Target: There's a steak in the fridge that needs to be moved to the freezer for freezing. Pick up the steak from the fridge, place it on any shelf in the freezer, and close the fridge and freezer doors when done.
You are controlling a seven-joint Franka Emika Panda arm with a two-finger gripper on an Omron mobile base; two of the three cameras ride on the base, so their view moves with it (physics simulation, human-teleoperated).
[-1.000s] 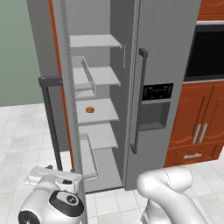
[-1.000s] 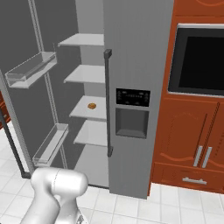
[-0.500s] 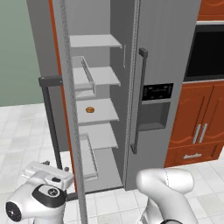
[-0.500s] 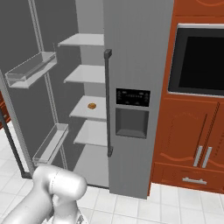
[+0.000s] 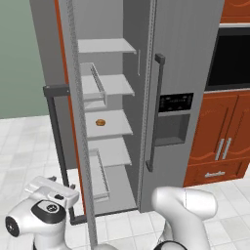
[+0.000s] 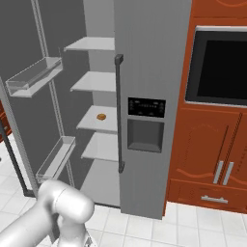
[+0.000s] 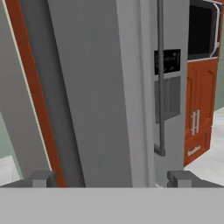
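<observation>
Arm's hand (image 5: 41,215) rotated and shifted left, low beside open door (image 5: 78,122).

White arm folded low: rounded elbow joint seen at bottom right of left base view, at bottom left of right base view. Hand with dark joint cap carried low at bottom left of left base view. Gripper (image 7: 112,178) held level, jaws spread wide, nothing between fingertips (image 7: 43,178). No contact made.
</observation>
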